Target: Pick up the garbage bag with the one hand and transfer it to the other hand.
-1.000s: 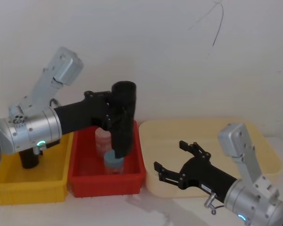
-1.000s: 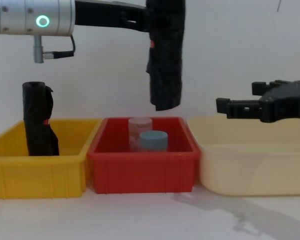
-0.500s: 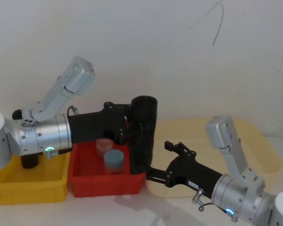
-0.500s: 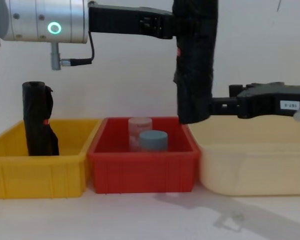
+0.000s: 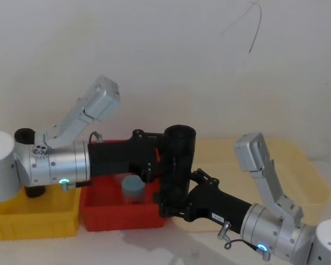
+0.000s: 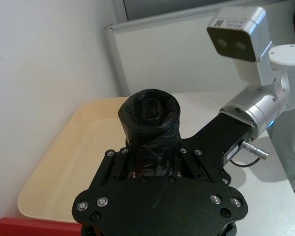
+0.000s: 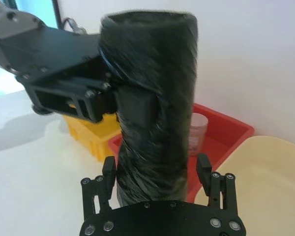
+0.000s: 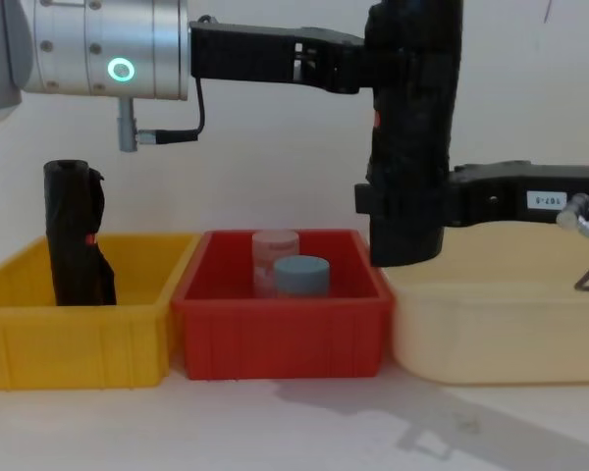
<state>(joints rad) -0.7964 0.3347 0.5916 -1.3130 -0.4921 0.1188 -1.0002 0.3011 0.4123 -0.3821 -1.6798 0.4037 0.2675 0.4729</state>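
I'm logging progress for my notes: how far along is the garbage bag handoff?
Done: the left pincer holds the garbage bag upright in the air. In hand: the right pincer straddles its lower part, fingers open on either side, one visibly apart from it. Left: the right must close, then the left release.

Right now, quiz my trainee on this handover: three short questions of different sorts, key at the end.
1. True or false: the left tool is open.
2. Which tool straddles the bag's lower part? A the left tool, B the right tool.
3. What colour is the bin holding the jars?
Key: 1 false, it grips the bag. 2 B. 3 red.
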